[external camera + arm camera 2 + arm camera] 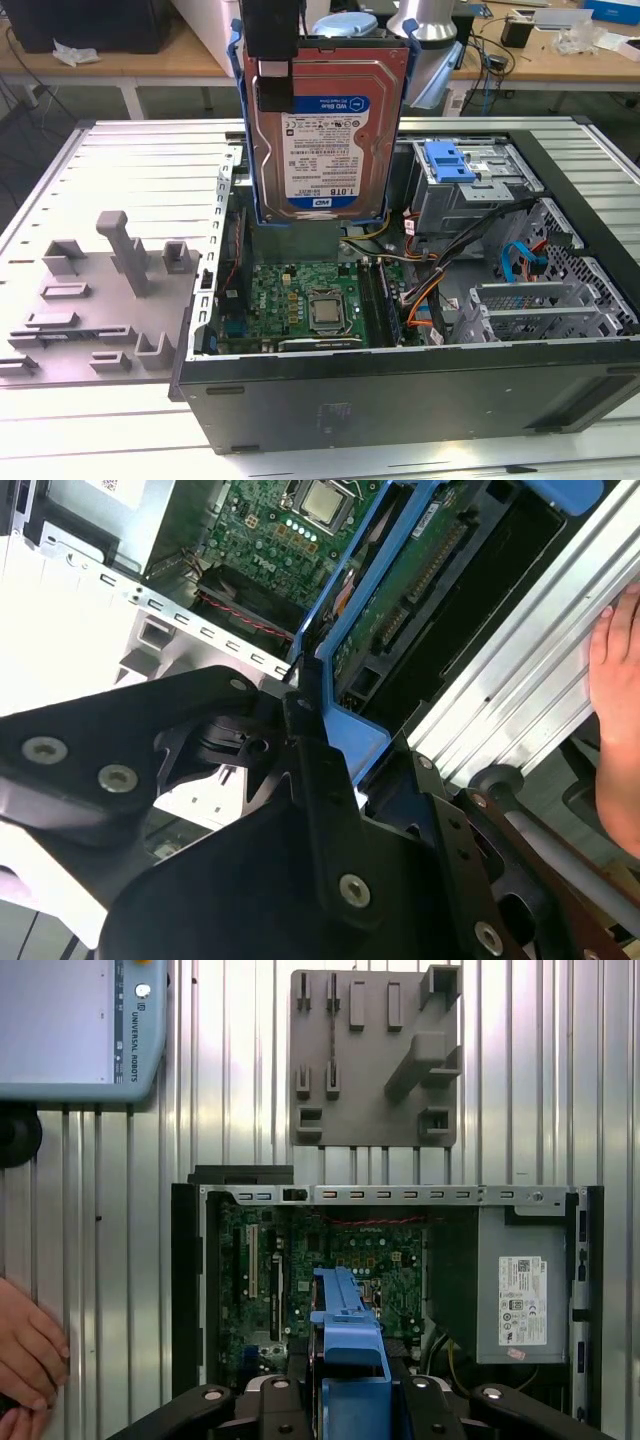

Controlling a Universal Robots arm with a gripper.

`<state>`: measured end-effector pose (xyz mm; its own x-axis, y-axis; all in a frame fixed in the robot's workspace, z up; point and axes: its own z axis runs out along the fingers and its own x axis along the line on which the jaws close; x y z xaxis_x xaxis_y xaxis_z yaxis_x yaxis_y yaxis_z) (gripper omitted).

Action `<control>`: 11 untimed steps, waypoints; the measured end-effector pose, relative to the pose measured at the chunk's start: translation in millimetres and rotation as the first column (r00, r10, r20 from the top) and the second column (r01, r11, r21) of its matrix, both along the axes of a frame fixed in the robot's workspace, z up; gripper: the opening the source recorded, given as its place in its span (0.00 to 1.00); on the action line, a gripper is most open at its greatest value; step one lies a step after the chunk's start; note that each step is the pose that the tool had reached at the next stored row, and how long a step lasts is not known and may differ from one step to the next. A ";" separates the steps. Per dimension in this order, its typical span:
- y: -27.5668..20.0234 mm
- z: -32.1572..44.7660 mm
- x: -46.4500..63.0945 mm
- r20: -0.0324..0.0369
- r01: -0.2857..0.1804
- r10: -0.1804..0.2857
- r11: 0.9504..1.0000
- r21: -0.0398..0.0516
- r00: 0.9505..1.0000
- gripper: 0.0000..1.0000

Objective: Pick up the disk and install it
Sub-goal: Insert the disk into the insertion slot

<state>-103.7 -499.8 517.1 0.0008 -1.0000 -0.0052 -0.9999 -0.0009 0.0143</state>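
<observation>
"Ribbed metal table [120, 170] under everything, with an open computer case [400, 400] lying on it. What has the gripper got?"

"The gripper [350, 1380] is clamped on the disk [320, 140], its fingers [310, 770] pinching the blue carrier rail. The disk hangs upright at twelve o'clock in the exterior view, label to the camera, lower edge over the case's open side."

"Room around it?"

"The motherboard [310, 300] lies below, at its six o'clock. The case's perforated side wall [222, 200] runs close by its nine o'clock rail. The drive cage [470, 200] with a small blue latch [448, 160] sits at three o'clock, cables [440, 280] lower down."

"Beyond the case?"

"A grey fixture plate [90, 290] at nine o'clock, and a person's hand [25, 1355] over the table, apart from the case."
</observation>
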 end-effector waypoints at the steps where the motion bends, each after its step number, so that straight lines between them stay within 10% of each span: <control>1: 0.0 0.0 0.0 0.000 0.000 0.000 1.000 0.000 1.000 0.37; 11: -1.2 0.1 7.3 -0.002 0.000 0.000 1.000 0.000 1.000 0.37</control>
<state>-96.4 -501.0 517.1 0.0009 -1.0000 -0.0048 -0.9999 -0.0010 0.0165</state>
